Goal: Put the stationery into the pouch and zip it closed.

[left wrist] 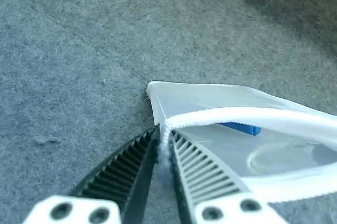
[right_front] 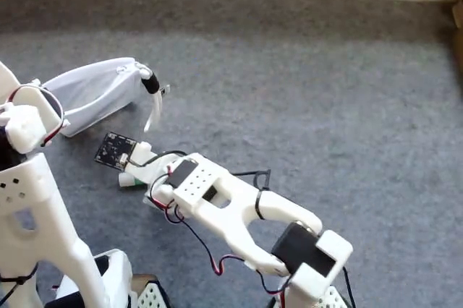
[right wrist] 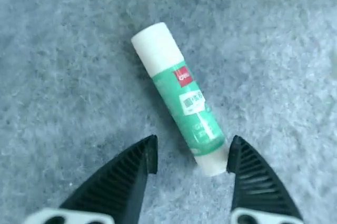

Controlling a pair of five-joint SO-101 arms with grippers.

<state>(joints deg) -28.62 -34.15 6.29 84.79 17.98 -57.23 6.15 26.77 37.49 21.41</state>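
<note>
Left claw is clenched on the pouch edge at upper left of the high view, while right claw hangs released over the glue stick on the carpet.

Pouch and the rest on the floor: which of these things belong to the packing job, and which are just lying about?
For the job:
- pouch, its edge pinched by the left gripper
- blue item inside the pouch
- glue stick, lying under the open right gripper

Just there:
- grey carpet under it all
</note>
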